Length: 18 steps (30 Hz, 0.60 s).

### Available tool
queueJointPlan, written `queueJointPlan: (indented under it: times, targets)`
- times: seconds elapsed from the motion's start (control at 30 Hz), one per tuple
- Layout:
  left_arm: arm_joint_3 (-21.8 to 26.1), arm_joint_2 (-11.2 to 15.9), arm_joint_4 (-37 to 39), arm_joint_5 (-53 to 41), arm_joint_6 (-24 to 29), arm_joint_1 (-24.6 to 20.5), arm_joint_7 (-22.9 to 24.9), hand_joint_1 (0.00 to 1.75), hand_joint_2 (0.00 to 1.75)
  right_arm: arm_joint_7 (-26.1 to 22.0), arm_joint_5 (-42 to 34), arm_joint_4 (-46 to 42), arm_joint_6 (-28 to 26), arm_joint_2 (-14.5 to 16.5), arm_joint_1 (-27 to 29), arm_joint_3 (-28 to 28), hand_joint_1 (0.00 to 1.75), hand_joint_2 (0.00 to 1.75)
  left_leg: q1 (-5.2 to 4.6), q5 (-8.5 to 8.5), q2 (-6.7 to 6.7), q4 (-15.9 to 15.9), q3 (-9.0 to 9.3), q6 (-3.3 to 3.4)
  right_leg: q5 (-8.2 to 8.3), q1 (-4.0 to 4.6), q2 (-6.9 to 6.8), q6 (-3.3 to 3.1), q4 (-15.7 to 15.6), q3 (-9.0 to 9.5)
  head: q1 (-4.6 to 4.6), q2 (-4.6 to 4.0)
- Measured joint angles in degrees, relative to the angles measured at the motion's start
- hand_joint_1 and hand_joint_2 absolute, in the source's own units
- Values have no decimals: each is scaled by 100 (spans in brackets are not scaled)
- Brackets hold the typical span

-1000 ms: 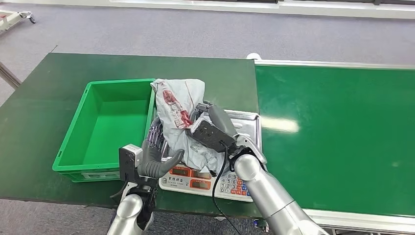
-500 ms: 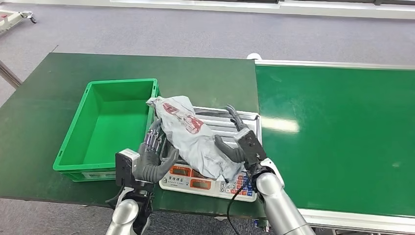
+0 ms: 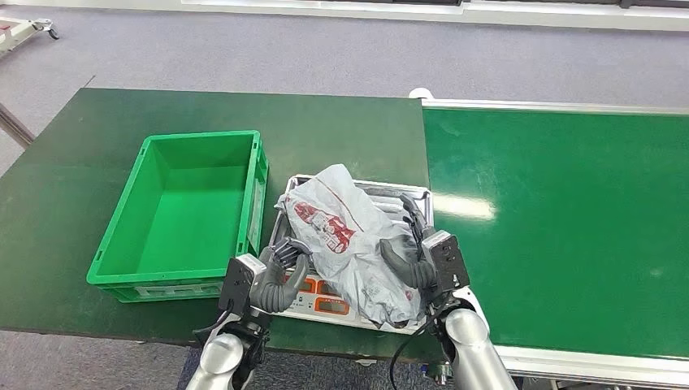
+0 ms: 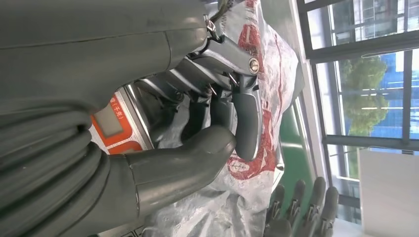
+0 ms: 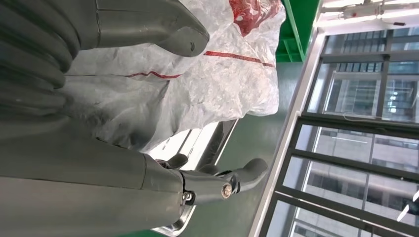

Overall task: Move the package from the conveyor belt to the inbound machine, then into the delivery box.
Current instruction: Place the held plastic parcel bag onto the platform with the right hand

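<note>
Looking near first, you are seeing both hands beside the package [image 3: 345, 240], which is lying on the inbound machine [image 3: 418, 199] for weighing. Left hand [image 3: 276, 276] is curling against its near-left edge; whether it grips, you cannot tell. Right hand [image 3: 414, 252] is spread, holding nothing. Right wrist view is showing that gap. Farther left, the delivery box [image 3: 162, 280] is waiting.

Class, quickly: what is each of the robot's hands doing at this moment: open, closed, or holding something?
Left hand: fingers curled beside the package; whether it grips it cannot be told.
Right hand: open, fingers spread, resting against the package on the scale.
</note>
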Motion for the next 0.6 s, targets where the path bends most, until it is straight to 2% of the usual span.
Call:
queueJointPlan:
  times: [0.13,0.23,0.3,0.6]
  targets:
    - [-30,1,52,-147,101,-44,-20,0,175,-4,1,-34,52,0,47,-77,0,175,0,0,0,0,0,0,0,0,0,0,0,0,0,0]
    - [-81,1,75,-865,827,-86,-134,0,175,-16,2,-51,53,0,90,-140,0,175,0,0,0,0,0,0,0,0,0,0,0,1,0,0]
    - [-102,1,61,-1134,1053,-107,-193,0,175,-22,2,-69,55,0,119,-177,0,175,0,0,0,0,0,0,0,0,0,0,0,1,0,0]
    - [-153,1,28,-1325,1176,-143,-263,0,175,-35,2,-114,59,0,163,-226,0,175,0,0,0,0,0,0,0,0,0,0,0,1,-1,0]
